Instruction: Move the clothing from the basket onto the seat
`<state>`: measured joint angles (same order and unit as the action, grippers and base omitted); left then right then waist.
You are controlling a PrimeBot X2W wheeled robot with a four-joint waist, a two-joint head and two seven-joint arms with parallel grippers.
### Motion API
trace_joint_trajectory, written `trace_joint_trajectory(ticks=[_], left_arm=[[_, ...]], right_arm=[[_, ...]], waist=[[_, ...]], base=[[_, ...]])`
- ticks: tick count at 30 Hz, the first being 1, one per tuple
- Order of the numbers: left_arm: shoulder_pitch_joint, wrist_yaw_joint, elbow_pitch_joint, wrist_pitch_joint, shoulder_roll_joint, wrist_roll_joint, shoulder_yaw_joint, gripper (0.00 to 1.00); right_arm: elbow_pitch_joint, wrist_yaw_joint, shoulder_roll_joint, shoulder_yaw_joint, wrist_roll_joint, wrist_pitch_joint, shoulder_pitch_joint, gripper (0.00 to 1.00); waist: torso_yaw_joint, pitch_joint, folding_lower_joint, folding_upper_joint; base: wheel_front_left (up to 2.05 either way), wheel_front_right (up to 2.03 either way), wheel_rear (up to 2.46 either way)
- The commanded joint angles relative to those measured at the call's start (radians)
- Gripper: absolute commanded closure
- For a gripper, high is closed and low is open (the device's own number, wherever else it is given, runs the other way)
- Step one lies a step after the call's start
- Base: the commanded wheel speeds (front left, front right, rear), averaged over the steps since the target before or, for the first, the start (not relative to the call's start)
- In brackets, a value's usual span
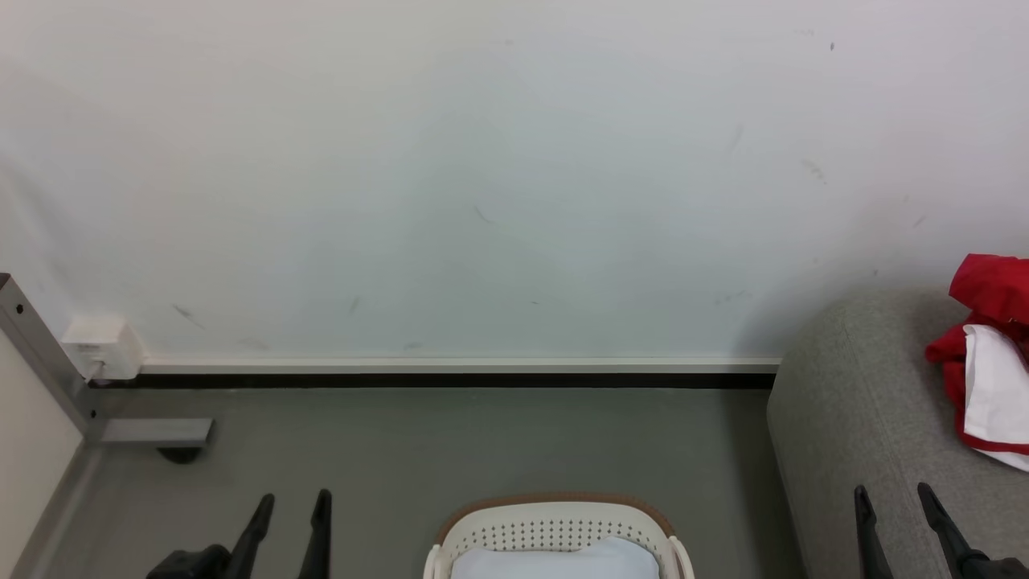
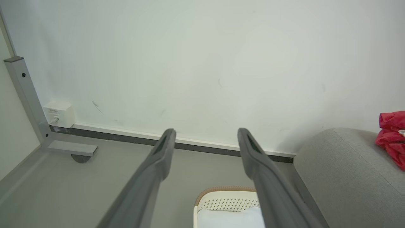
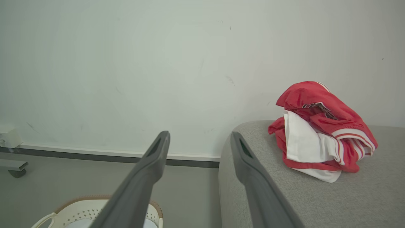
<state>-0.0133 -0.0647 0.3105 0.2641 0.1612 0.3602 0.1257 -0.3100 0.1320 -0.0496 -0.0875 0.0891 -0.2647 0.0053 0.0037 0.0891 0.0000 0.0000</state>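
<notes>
Bright even indoor light, soft shadow beside sofa (image 1: 852, 418), sharp pics, slight wide-angle bend

Crumpled red-and-white clothing (image 3: 319, 133) lies on the grey seat (image 3: 316, 202), near the white basket (image 1: 555, 527).

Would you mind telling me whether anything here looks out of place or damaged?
Only small things: the clothing lies crumpled in a heap on the seat, and the wall carries faint scuff marks. The basket stands upright; nothing looks spilled or damaged.
</notes>
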Motion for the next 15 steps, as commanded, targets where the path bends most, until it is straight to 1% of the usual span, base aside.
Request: trace_joint_trajectory(ticks=[1, 15], left_arm=[[-0.001, -0.011, 0.005, 0.0, -0.007, -0.022, -0.01, 0.0], [-0.012, -0.047, 0.024, 0.0, -0.039, -0.06, -0.055, 0.0]], right_arm=[[-0.004, -0.003, -0.002, 0.003, 0.003, 0.001, 0.014, 0.0], [-0.016, -0.003, -0.002, 0.019, 0.013, 0.001, 0.005, 0.0]], waist=[[-0.003, 0.0, 0.0, 0.0], [-0.022, -0.011, 0.0, 0.0]], base=[[0.0, 0.0, 0.0], [0.0, 0.0, 0.0]])
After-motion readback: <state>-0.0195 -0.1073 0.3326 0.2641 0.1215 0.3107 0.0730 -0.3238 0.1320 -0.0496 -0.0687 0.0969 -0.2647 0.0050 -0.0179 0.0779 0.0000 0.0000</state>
